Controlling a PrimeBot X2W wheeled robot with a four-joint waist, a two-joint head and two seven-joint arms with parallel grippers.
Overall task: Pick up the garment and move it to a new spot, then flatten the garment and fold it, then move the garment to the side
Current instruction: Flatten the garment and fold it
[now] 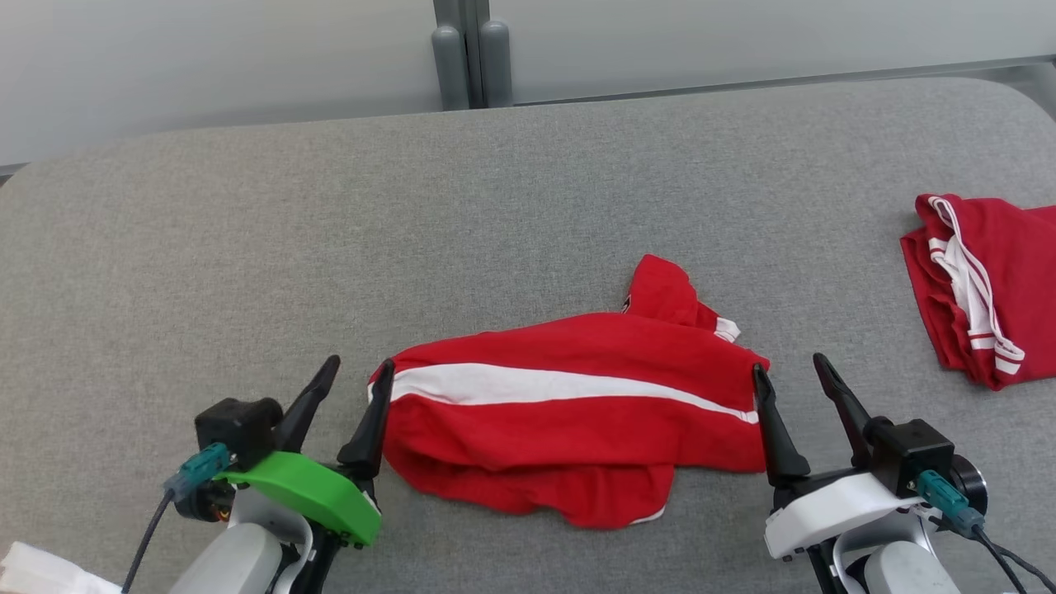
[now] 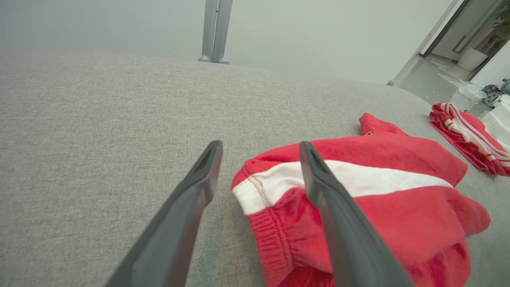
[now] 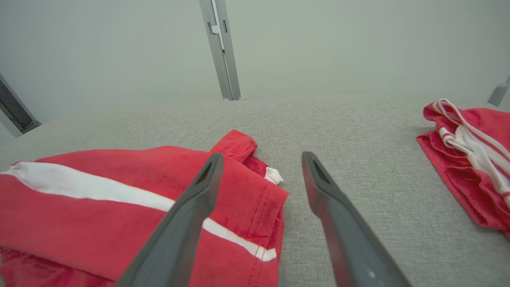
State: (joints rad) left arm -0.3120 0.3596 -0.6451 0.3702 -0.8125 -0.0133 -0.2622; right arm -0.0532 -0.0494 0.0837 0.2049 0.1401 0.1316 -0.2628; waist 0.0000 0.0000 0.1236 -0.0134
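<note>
- The garment (image 1: pixel 577 429) (image 2: pixel 398 215) (image 3: pixel 99 207) lies bunched on the grey padded surface (image 1: pixel 412 206), near its front edge and about midway between the two grippers.
- It is red, with one broad white stripe running along it from left to right. A red flap sticks up from its far right part, and a small white cuff shows beside that flap.
- A small dark mark (image 1: pixel 625 304) (image 2: pixel 366 133) sits at the base of the flap. It may be a label, but it is too small to read.
- A second red garment (image 1: pixel 982 289) (image 2: pixel 466 135) (image 3: pixel 470 159) with thin white stripes lies folded at the right end of the surface, well apart from the first.
- A grey post (image 1: pixel 470 58) stands behind the surface against a pale wall, and something white (image 1: pixel 41 573) shows at the lower left corner of the head view.
- The left gripper (image 1: pixel 358 367) (image 2: pixel 259 147) is spread wide with nothing between its fingers. Its inner finger lies over the garment's left end, by the stripe's end, and its outer finger is over bare surface. I cannot tell whether it touches the cloth.
- The right gripper (image 1: pixel 788 365) (image 3: pixel 261 156) is also spread wide and holds nothing. Its inner finger sits at the garment's right edge, and the other is over bare surface.
</note>
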